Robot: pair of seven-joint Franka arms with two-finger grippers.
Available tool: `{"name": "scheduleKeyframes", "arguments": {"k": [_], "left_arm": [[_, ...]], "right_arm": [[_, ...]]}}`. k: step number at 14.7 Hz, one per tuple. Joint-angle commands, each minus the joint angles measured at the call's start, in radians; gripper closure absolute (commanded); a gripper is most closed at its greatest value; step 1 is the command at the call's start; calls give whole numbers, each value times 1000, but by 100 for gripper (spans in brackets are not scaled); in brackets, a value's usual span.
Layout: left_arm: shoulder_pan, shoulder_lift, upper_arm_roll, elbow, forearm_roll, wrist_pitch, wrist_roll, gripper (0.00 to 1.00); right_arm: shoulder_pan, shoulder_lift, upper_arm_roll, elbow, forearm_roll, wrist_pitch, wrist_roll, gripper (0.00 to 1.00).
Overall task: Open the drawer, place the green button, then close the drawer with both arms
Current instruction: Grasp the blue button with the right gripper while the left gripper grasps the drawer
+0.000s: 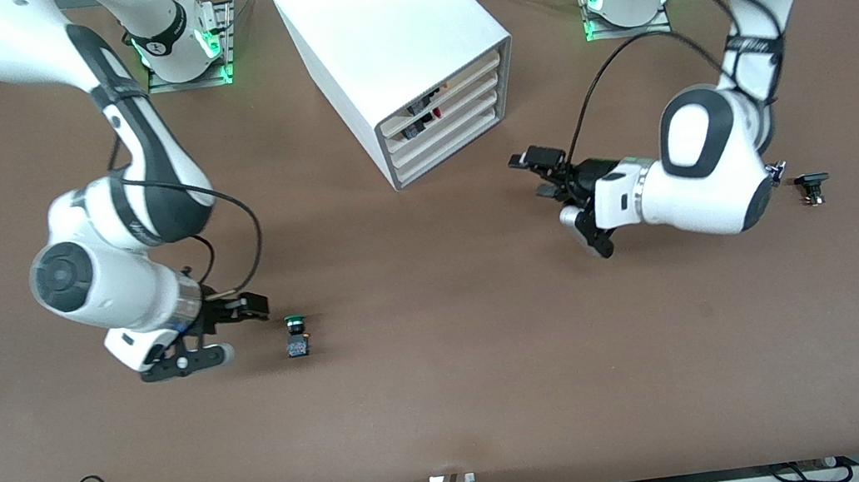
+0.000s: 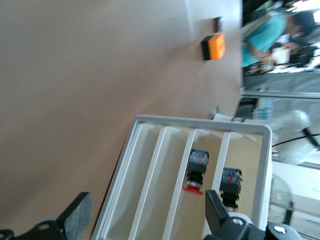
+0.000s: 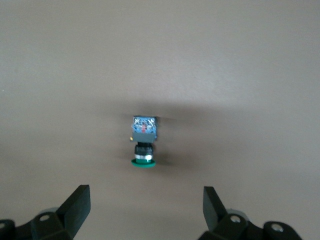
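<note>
The button (image 1: 296, 335), green cap on a black and grey body, lies on the brown table toward the right arm's end. My right gripper (image 1: 236, 331) is open and raised beside it, apart from it; in the right wrist view the button (image 3: 143, 140) lies just ahead of the open right gripper (image 3: 145, 200). The white cabinet (image 1: 384, 37) stands mid-table; its bottom compartment (image 1: 447, 151) is open. My left gripper (image 1: 563, 201) is open and empty in front of the cabinet's open compartments. The left wrist view shows the left gripper (image 2: 145, 215) facing the bottom compartment (image 2: 137, 190).
A black-capped small part (image 1: 812, 187) lies on the table toward the left arm's end. The upper compartments hold small parts (image 2: 196, 170). An orange cube (image 2: 213, 46) sits on the table past the cabinet in the left wrist view.
</note>
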Motion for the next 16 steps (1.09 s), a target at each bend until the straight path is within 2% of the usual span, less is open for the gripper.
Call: {"name": "scheduleKeyframes", "arguments": {"k": [1, 7, 10, 13, 16], "left_arm": [[0, 32, -4, -69, -133, 16, 115, 0], [-5, 34, -9, -195, -197, -1, 238, 0], [1, 36, -49, -275, -269, 0, 295, 0], [-5, 36, -52, -341, -288, 1, 341, 0], [-6, 37, -52, -387, -299, 2, 399, 0]], "right_arm": [[5, 70, -4, 20, 14, 80, 0, 0], [43, 199, -5, 23, 14, 271, 29, 0], [48, 238, -4, 25, 13, 328, 33, 0], [60, 255, -5, 25, 13, 348, 56, 1], [63, 255, -5, 25, 13, 348, 58, 17]]}}
